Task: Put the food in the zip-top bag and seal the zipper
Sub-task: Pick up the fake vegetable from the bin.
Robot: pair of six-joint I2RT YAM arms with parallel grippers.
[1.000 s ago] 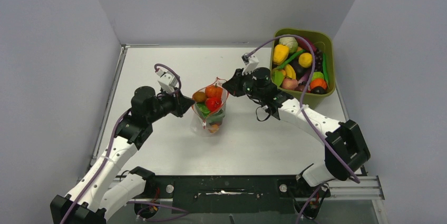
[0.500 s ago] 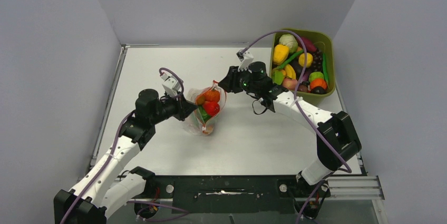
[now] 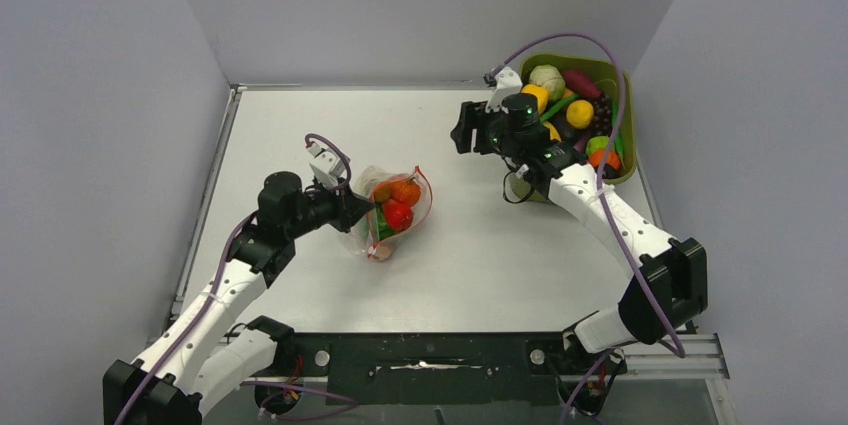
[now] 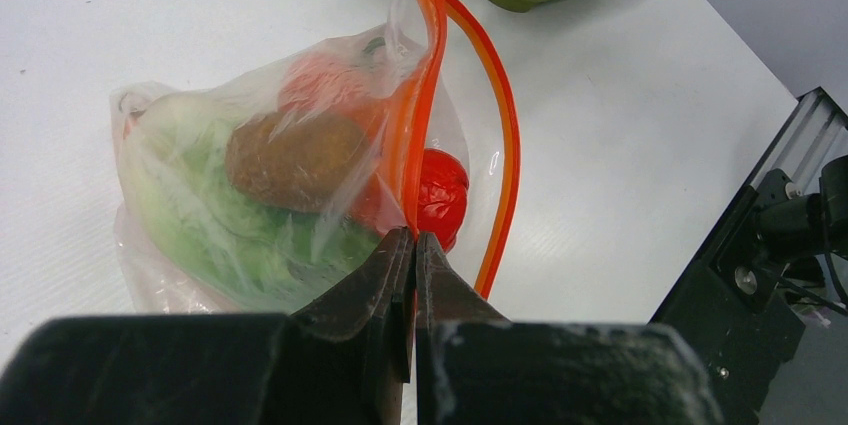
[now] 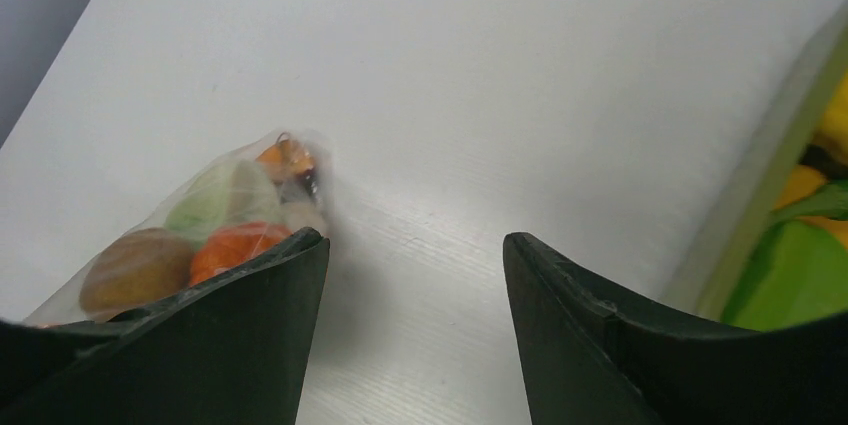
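- On the table (image 3: 300,125), left of centre, I see the zip-top bag (image 3: 395,215) slumped on its side.
- Inside it, food (image 3: 403,192): a red piece (image 4: 442,195), a brown piece (image 4: 290,155), a green piece (image 4: 220,240).
- Zipper (image 4: 507,145): its two orange-red strips bow apart, so the mouth reads unsealed.
- Left gripper (image 4: 412,240): jaws closed tight, pinching one zipper strip near its middle.
- Right gripper (image 5: 415,245): jaws spread wide, nothing between them. It hovers over bare table between bag and tub, well apart from the bag.
- Olive-green tub (image 3: 629,115), far right corner: heaped with more food. I cannot make out every piece.
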